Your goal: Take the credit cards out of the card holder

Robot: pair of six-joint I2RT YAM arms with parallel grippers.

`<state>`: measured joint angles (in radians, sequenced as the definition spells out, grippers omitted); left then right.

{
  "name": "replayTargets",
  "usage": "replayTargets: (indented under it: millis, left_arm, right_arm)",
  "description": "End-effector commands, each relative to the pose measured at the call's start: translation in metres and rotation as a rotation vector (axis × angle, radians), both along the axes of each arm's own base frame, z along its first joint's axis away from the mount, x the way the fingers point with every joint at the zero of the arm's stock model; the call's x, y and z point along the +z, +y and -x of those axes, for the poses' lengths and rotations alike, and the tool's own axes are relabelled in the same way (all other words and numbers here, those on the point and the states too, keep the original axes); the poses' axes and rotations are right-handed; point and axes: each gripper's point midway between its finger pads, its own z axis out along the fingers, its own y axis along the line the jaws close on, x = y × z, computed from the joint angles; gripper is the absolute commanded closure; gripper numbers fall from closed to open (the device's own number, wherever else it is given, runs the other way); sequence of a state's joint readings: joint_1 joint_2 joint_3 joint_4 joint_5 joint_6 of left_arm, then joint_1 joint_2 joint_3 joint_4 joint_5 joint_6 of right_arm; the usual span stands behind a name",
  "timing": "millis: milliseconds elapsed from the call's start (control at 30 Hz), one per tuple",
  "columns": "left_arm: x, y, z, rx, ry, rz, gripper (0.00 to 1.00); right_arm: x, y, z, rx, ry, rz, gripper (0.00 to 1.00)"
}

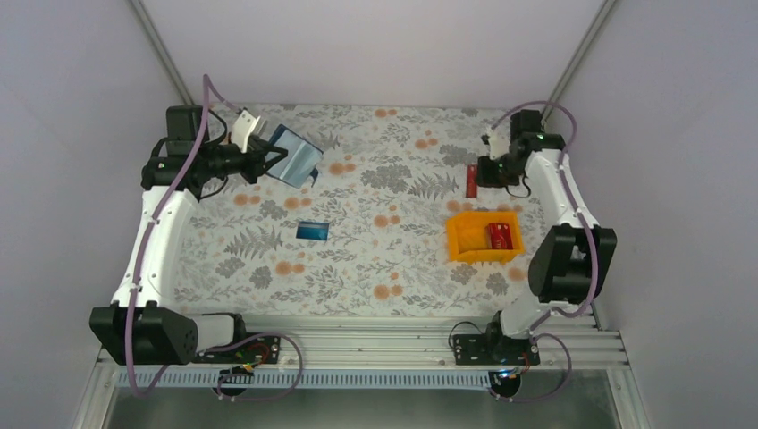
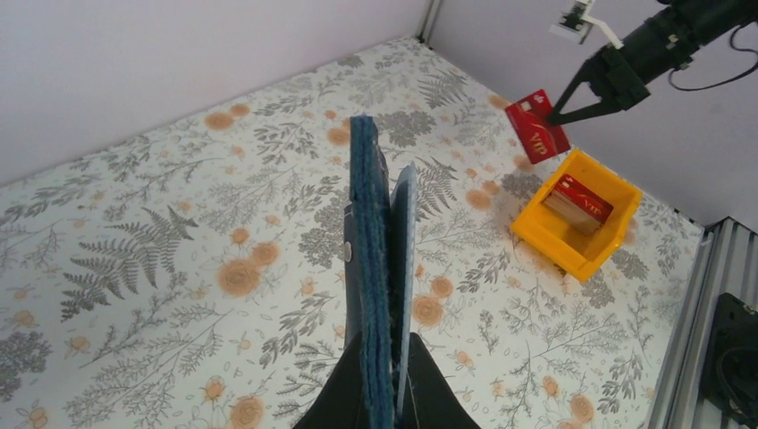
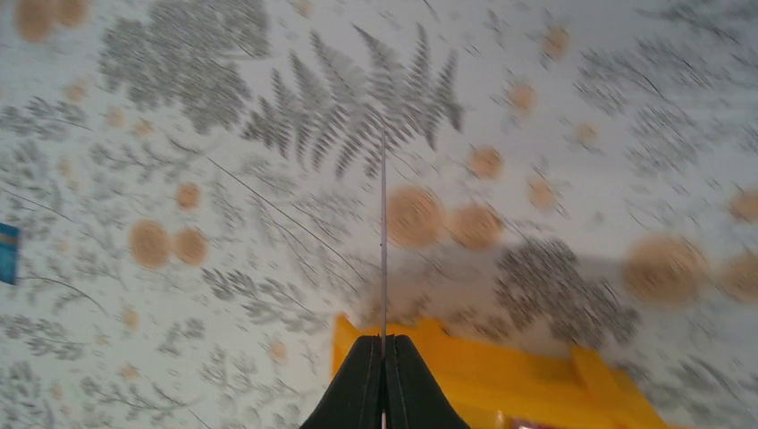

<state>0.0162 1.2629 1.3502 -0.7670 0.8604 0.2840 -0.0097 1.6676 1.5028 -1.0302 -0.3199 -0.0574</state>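
Holder (image 2: 366, 223) on edge (pointing away), left claw (image 2: 383, 362)

Felt-like card holder (image 2: 368, 268) (rough edge), glossy plastic red card (image 2: 537, 132), smooth orange plastic bin (image 2: 554, 250)

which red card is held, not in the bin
The red card pinched by the right gripper, up beyond the orange bin; the other red card lies inside it.

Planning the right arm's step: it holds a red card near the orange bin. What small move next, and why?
Probably bring the right claw back until its red card hangs over the orange bin, ready to drop. The card is clamped but beyond the bin's far side, and another red card lies inside.
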Motion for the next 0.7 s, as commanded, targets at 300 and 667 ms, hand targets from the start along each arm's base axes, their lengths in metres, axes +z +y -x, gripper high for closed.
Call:
replayTargets:
  millis: [300, 667]
  left_arm:
    - [0.001, -0.02, 0.019, -0.031, -0.118, -0.074, 0.98]
    - [0.003, -0.03, 0.031, -0.063, -0.151, -0.082, 0.98]
  right_arm:
    - [0.0, -0.027, 0.063, 0.178, -0.12, 0.197, 0.96]
    - [-0.018, -0.061, 0.078, 0.255, 0.001, 0.416, 0.96]
